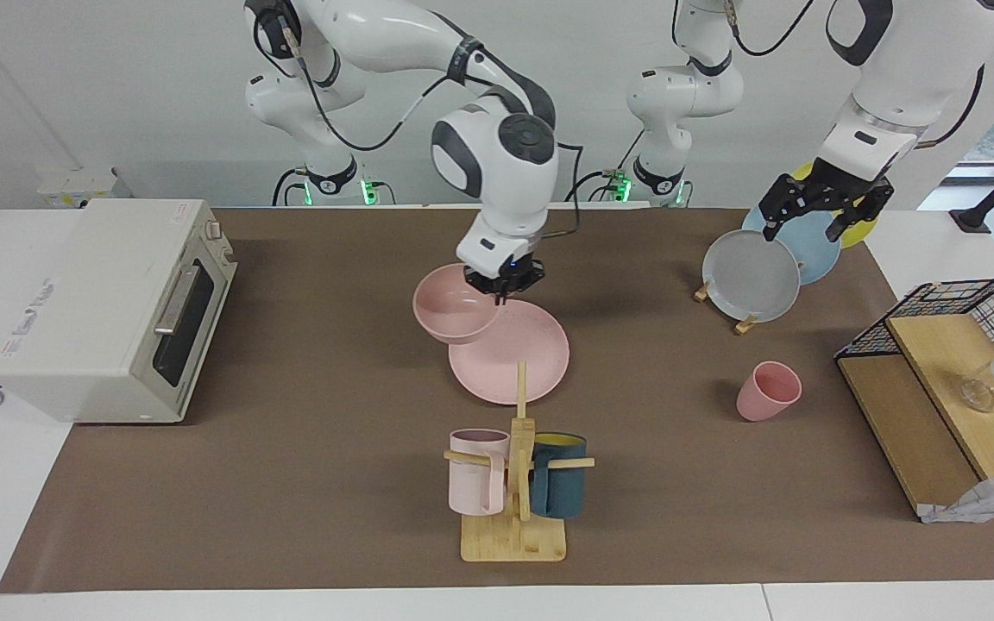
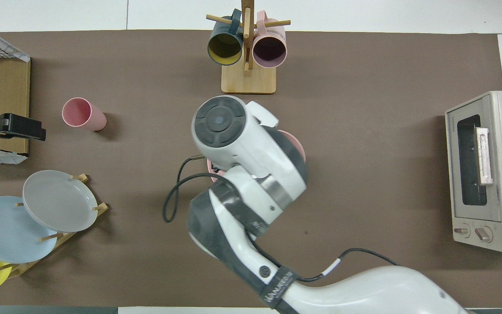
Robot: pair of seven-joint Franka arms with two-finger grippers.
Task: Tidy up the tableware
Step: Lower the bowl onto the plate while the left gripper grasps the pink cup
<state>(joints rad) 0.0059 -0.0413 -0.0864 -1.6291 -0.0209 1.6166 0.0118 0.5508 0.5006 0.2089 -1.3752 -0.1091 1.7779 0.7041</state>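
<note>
My right gripper (image 1: 504, 289) pinches the rim of the deep matte pink bowl (image 1: 454, 315), fingers closed on it, and holds it tilted over the edge of the wide flat matte pink plate (image 1: 519, 354) at the table's middle. The small tapered pink cup (image 1: 767, 391) stands toward the left arm's end, at about three o'clock from the plate in the facing view. My left gripper (image 1: 816, 211) waits with fingers spread high up beside the grey round plate's wooden rack.
</note>
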